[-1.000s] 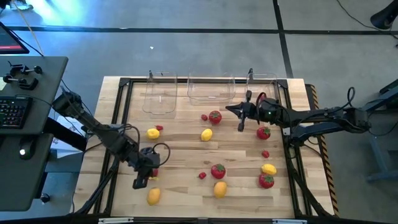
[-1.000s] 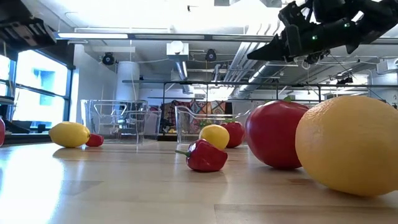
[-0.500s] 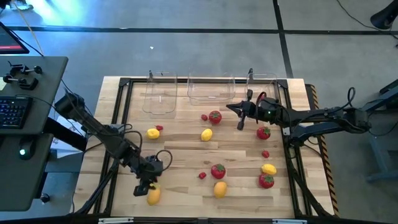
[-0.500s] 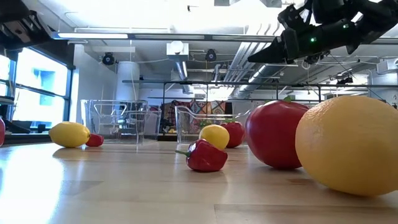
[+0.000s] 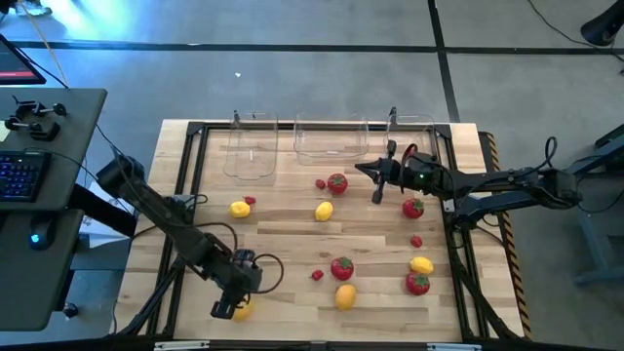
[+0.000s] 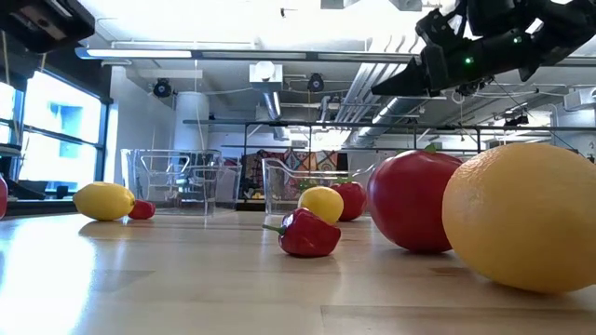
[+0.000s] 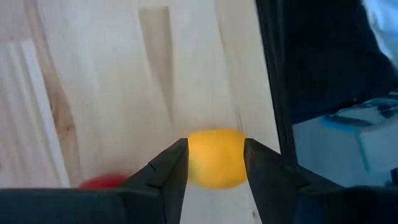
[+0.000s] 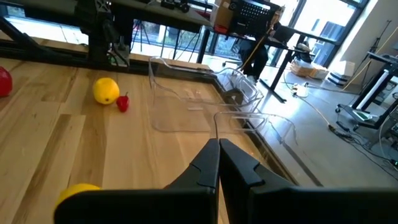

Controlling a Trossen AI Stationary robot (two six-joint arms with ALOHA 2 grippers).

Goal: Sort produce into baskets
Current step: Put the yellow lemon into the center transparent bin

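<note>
At the lower left of the high view, the left gripper [image 5: 230, 308] is above an orange fruit [image 7: 216, 158].
Its fingers [image 7: 168, 171] stand apart above the fruit; the right gripper [image 5: 376, 185], fingers together, hangs at upper right below the baskets [image 5: 252, 148].

Pale wooden plank table top [image 5: 292, 234], smooth with a faint sheen and visible grain, framed by a matt black metal rail [image 5: 191, 185]. Three clear, glossy plastic rectangular bins [image 5: 330, 137]. Smooth, shiny red plastic toy tomato [image 6: 414, 201]; finely pebbled, matt yellow-orange plastic toy citrus [image 6: 521, 216]; small glossy red toy berry [image 6: 307, 233]. Matt black plastic fingers [image 7: 165, 171] above a smooth yellow oval toy fruit [image 7: 216, 158].
</note>
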